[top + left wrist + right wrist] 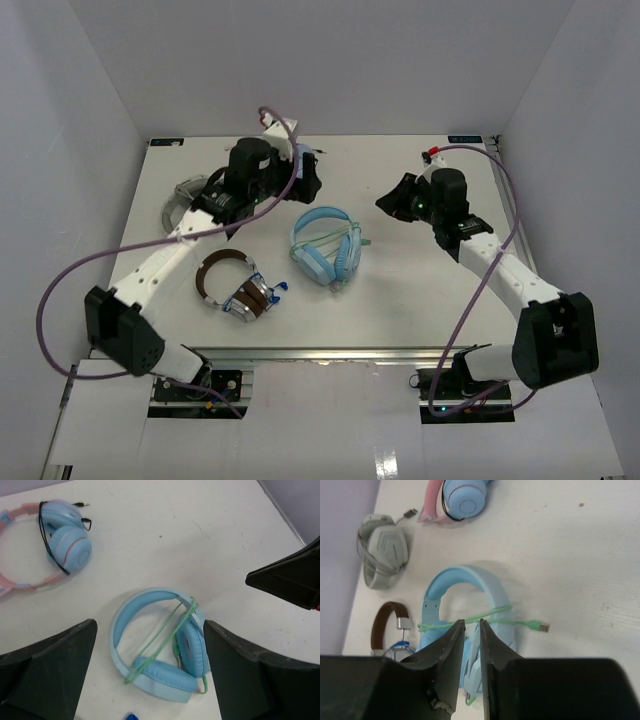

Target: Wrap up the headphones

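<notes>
The light blue headphones (325,245) lie flat in the middle of the table with their earcups folded in. They also show in the left wrist view (150,677) and the right wrist view (470,580). The pale green cable (165,635) runs across the headband and earcups in several strands. Its plug (540,626) lies loose on the table beside them. My left gripper (150,630) hovers above the headphones, wide open and empty; in the top view it (305,180) sits behind them. My right gripper (472,621) is to their right (392,203), raised, its jaws almost together with nothing between.
A pink cat-ear pair (65,545) lies at the back left. A grey pair (382,550) lies at the left, partly under my left arm (180,200). A brown-banded pair (235,285) lies near the front left. White walls enclose the table.
</notes>
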